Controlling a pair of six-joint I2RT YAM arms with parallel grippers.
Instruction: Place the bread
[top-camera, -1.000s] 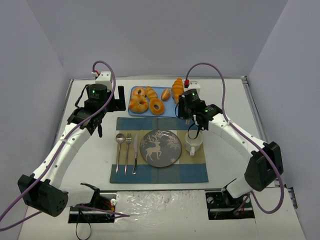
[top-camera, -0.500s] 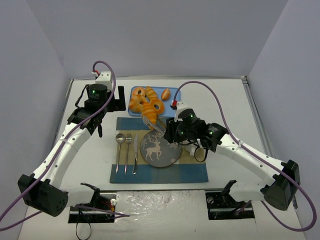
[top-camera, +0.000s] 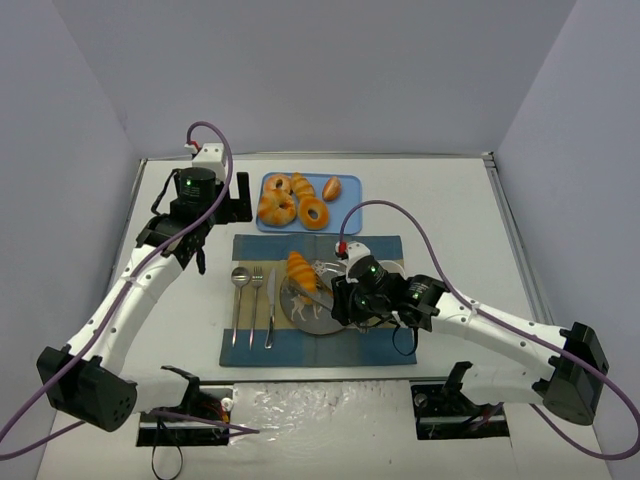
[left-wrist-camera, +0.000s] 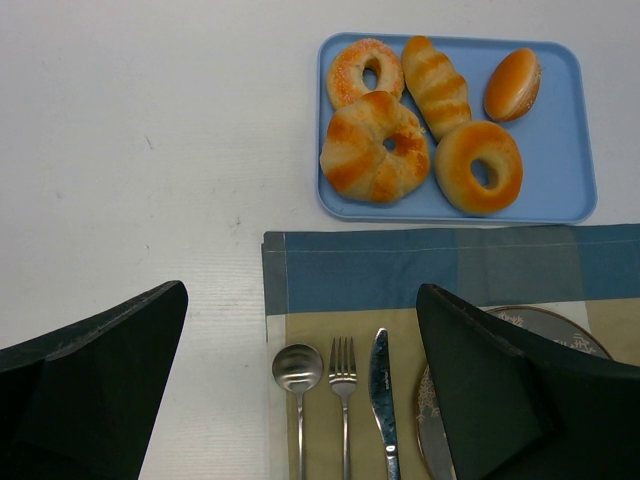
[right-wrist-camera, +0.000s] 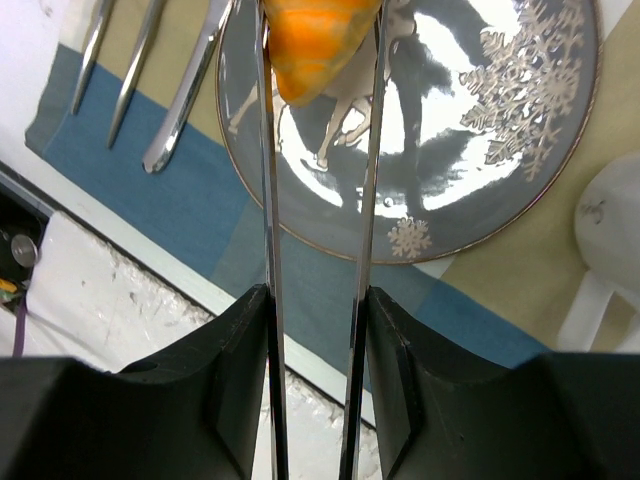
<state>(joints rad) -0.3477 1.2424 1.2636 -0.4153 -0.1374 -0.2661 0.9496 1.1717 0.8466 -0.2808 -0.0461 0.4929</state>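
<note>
An orange croissant-shaped bread (top-camera: 299, 270) (right-wrist-camera: 318, 40) is pinched between the tips of metal tongs (right-wrist-camera: 266, 200). It hangs over the left part of the grey reindeer plate (top-camera: 303, 308) (right-wrist-camera: 480, 150). My right gripper (top-camera: 338, 300) (right-wrist-camera: 318, 300) is shut on the tongs' two arms. Whether the bread touches the plate I cannot tell. My left gripper (top-camera: 196, 255) (left-wrist-camera: 302, 292) is open and empty, above the placemat's left edge.
A blue tray (top-camera: 346, 196) (left-wrist-camera: 560, 205) at the back holds several other breads. A spoon, fork and knife (top-camera: 255, 300) (left-wrist-camera: 342, 400) lie left of the plate on the checked placemat (top-camera: 385, 345). A white mug (right-wrist-camera: 610, 240) stands right of the plate.
My right arm swung from the tray toward me and lowered, bringing the tongs and the bread over the plate. The left arm has not moved.
</note>
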